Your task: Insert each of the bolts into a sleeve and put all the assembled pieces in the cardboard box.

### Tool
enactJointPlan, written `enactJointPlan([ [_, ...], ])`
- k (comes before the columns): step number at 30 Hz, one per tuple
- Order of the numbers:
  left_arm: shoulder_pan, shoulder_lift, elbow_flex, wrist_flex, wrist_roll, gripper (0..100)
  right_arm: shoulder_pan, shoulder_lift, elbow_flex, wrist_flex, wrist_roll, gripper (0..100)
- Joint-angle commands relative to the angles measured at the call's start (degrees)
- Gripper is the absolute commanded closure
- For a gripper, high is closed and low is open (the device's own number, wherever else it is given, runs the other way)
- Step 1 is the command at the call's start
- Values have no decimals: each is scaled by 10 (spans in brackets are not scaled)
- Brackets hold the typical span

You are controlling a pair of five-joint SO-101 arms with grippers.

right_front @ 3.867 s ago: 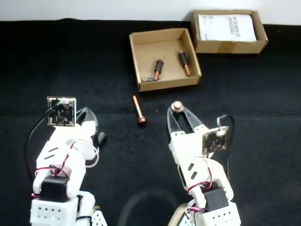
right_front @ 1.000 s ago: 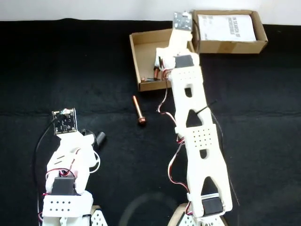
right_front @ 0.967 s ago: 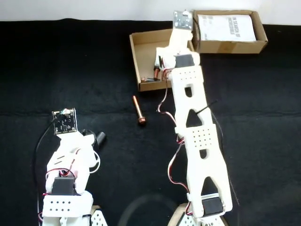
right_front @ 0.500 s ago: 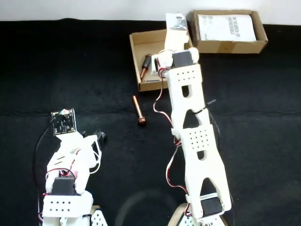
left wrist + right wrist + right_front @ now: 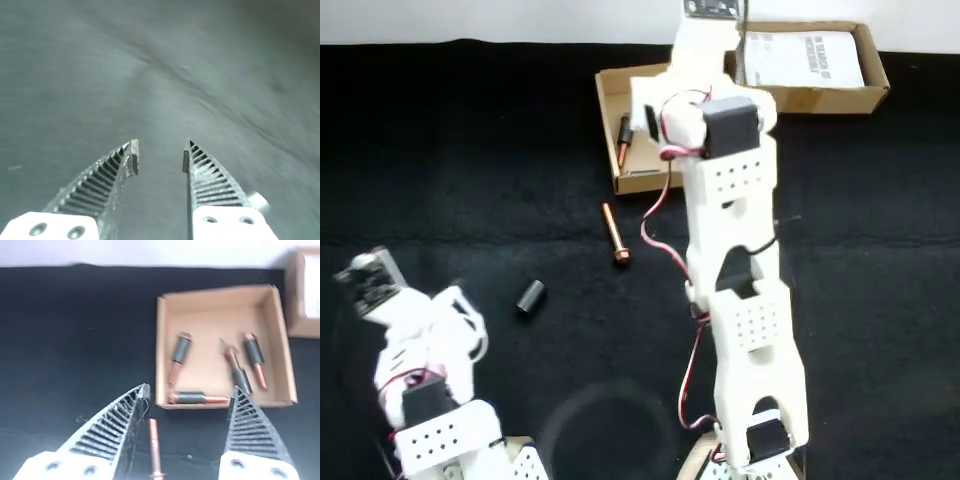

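Note:
The cardboard box (image 5: 165, 330) holds several bolts fitted into dark sleeves, among them one assembled piece (image 5: 181, 356) near its left wall and another (image 5: 197, 398) along the near wall. My right gripper (image 5: 190, 389) hangs open and empty above the box's near edge. In the high view the right arm (image 5: 725, 170) stretches over the box (image 5: 610, 95). A bare copper bolt (image 5: 615, 235) (image 5: 154, 447) lies on the black cloth in front of the box. A lone black sleeve (image 5: 529, 297) lies further left. My left gripper (image 5: 159, 152) is open over bare cloth, at the front left (image 5: 460, 315).
A second cardboard box (image 5: 865, 60) with a white sheet inside stands at the back right, beside the first. Black cloth (image 5: 860, 250) covers the whole table.
The right arm has risen and moved forward over the box, leaving an assembled piece there. The left arm has swung left, away from the black sleeve, which stays on the cloth.

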Motion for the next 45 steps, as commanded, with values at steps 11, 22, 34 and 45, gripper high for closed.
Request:
enactJointPlan([
  [11,-295,-7,-119,111,-57,839,-172,-341,525,5,-41,771],
  [22,-454,-7,-116,138,-104,839,-242,-357,711,-73,-190,771],
  [34,-560,-8,-77,137,-165,839,-244,-357,908,-327,-472,771],
  [45,-579,-8,-73,137,-181,839,-333,-357,1074,-469,-496,771],
])
